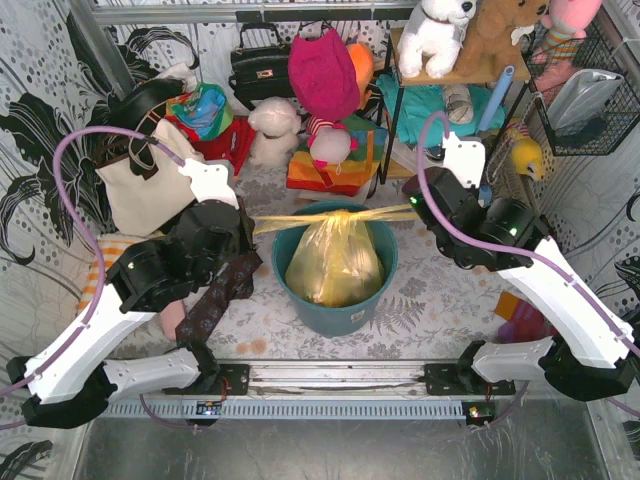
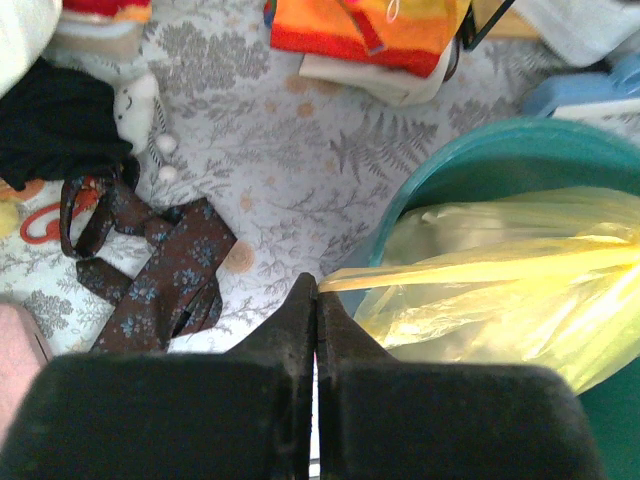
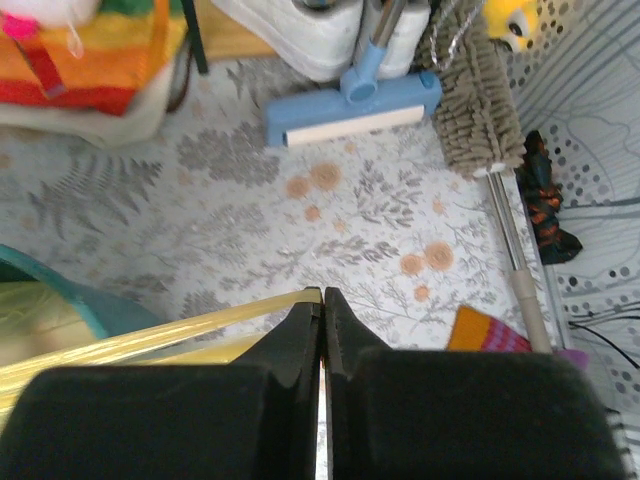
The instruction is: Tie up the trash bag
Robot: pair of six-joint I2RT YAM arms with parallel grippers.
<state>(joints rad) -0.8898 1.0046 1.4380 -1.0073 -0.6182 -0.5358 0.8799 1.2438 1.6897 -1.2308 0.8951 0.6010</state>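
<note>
The yellow-green trash bag sits in the round teal bin at the table's middle. Two strips of its top are pulled out sideways, left and right, taut above the bin's far rim. My left gripper is shut on the left strip's end; in the left wrist view the jaws pinch the strip beside the bag and bin. My right gripper is shut on the right strip's end; the right wrist view shows the gripper shut on the bag's strip.
A brown patterned necktie lies left of the bin. A cream tote bag, plush toys and folded cloths crowd the back. A blue scraper and a mop lie at the far right, by a wire basket.
</note>
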